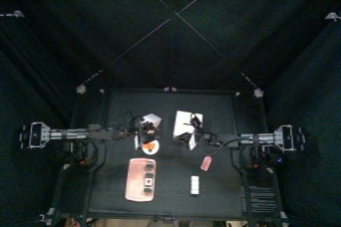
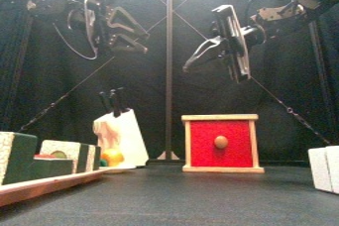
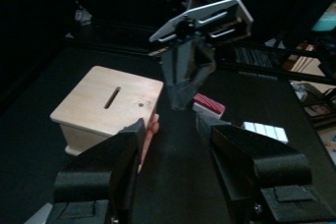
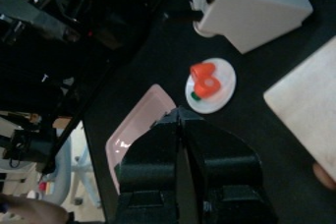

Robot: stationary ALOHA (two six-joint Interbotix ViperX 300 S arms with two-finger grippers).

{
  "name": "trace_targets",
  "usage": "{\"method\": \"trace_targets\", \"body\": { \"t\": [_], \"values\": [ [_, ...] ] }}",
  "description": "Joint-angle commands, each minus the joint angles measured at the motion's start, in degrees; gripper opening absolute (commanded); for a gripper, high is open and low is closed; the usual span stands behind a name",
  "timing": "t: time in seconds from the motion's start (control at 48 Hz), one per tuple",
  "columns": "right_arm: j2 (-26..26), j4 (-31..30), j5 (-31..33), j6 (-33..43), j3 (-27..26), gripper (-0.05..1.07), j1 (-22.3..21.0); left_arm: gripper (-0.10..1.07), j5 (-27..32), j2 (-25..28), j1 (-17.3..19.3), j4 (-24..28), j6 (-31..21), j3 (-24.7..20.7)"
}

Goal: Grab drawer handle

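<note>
The drawer (image 2: 220, 143) stands at mid-table, its red front and round knob facing the front edge. The top view shows its white top (image 1: 186, 121). In the left wrist view it is a pale box (image 3: 112, 110) with a dark slot on top. My left gripper (image 3: 184, 159) is open and empty, high above the table to the left of the drawer (image 2: 122, 40) (image 1: 144, 128). My right gripper (image 4: 184, 154) is shut and empty, raised above the drawer's front left corner. Neither touches the drawer.
A white knife block (image 2: 122, 139) stands left of the drawer. A plate with orange food (image 1: 151, 146) (image 4: 207, 81) lies in front of it. A flat pink slab (image 1: 142, 176) lies at front left. A small pink block (image 1: 206, 160) and a white block (image 1: 194, 184) lie at front right.
</note>
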Motion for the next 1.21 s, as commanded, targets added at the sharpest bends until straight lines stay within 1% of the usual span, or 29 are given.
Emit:
{"method": "trace_targets", "body": {
  "t": [0.0, 0.042, 0.229, 0.396, 0.542, 0.625, 0.75, 0.833, 0.854, 0.958, 1.125, 1.188],
  "values": [
    [-2.5, 2.4, 4.6, -0.1, -0.5, 0.37, 0.0, 0.83, -1.7, 2.5, 1.0, -0.1, 0.3, -3.0],
    [-3.4, 3.4, 8.3, 0.0, -0.9, 0.37, 0.0, 0.83, -1.7, 3.9, 1.2, -0.1, 0.3, -3.9],
    [-6.2, 5.3, 19.9, 0.3, -2.1, 0.37, -0.2, 0.83, -1.5, 10.5, 3.3, 0.0, 0.3, -9.6],
    [-8.4, 5.6, 23.8, 1.4, -1.6, 0.37, -0.2, 0.83, -1.5, 16.3, 3.7, -0.1, 0.3, -13.9],
    [-10.9, 4.2, 26.5, 7.1, 0.0, 0.37, 0.1, 0.83, -1.4, 20.6, 3.8, -0.2, 0.3, -17.1],
    [-12.3, 2.0, 29.4, 10.8, 0.4, 0.37, 0.1, 0.83, -1.1, 22.5, 3.8, -0.2, 0.3, -18.6],
    [-13.5, -4.4, 34.0, 18.6, 0.0, 0.37, 0.2, 0.83, 0.1, 24.8, 3.8, -0.1, 0.3, -20.7],
    [-13.4, -10.5, 37.2, 25.2, -0.3, 0.37, 0.8, 0.83, 0.9, 25.7, 3.8, -0.2, 0.3, -21.4],
    [-13.4, -13.1, 38.2, 27.8, -0.4, 0.37, 1.4, 0.83, 1.1, 25.9, 3.8, -0.1, 0.3, -21.6],
    [-13.7, -21.4, 40.1, 36.8, 0.0, 0.37, 4.7, 0.83, 1.7, 26.4, 3.8, -0.2, 0.3, -22.0],
    [-13.7, -34.6, 40.2, 51.9, 2.0, 0.37, 10.2, 0.83, 1.7, 26.8, 3.6, -0.1, 0.3, -22.0],
    [-13.7, -38.7, 40.2, 57.2, 2.8, 0.37, 12.3, 0.83, 1.7, 27.2, 3.7, -0.1, 0.3, -22.2]
  ]
}}
